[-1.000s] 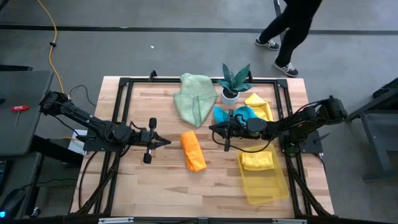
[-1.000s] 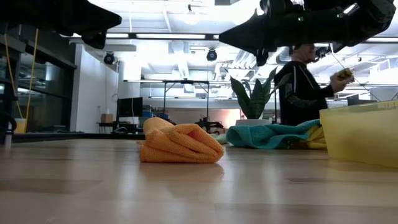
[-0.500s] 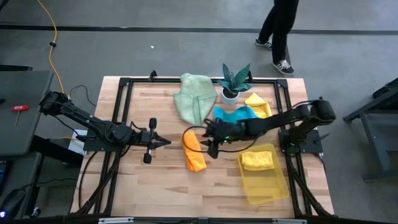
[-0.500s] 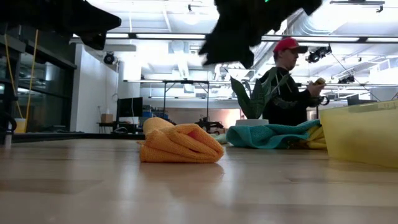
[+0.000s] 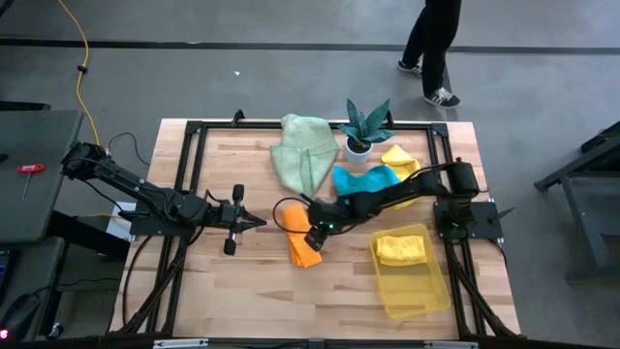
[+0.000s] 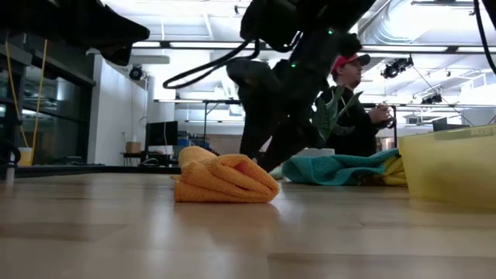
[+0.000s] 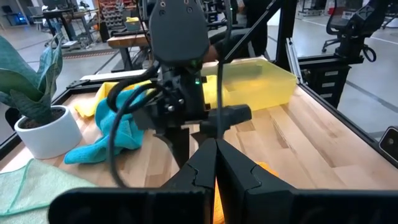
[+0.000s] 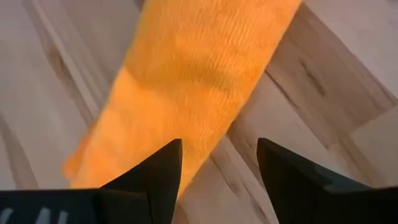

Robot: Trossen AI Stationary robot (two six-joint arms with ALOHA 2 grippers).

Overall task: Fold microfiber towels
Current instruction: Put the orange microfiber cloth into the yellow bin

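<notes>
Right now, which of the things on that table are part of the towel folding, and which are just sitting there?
Part of the job:
- orange towel, right gripper open above it
- pale green towel
- teal towel
- yellow towel at the back
- folded yellow towel in the tray

Just sitting there:
- yellow tray
- potted plant
- left gripper, shut, waiting at the left

Folded orange microfiber towel [image 5: 301, 236] sits mid-table. Right gripper [image 5: 316, 236] hovers over its right edge, fingers [image 8: 155, 177] parted above the cloth. Left gripper [image 5: 254, 222] waits left of that towel. Behind it lies the pale green towel [image 5: 302, 153]; behind and right, the teal towel [image 5: 365, 179]. Right of it, the translucent yellow rectangular tray [image 5: 417, 287] holds a folded yellow towel [image 5: 401, 250].
</notes>
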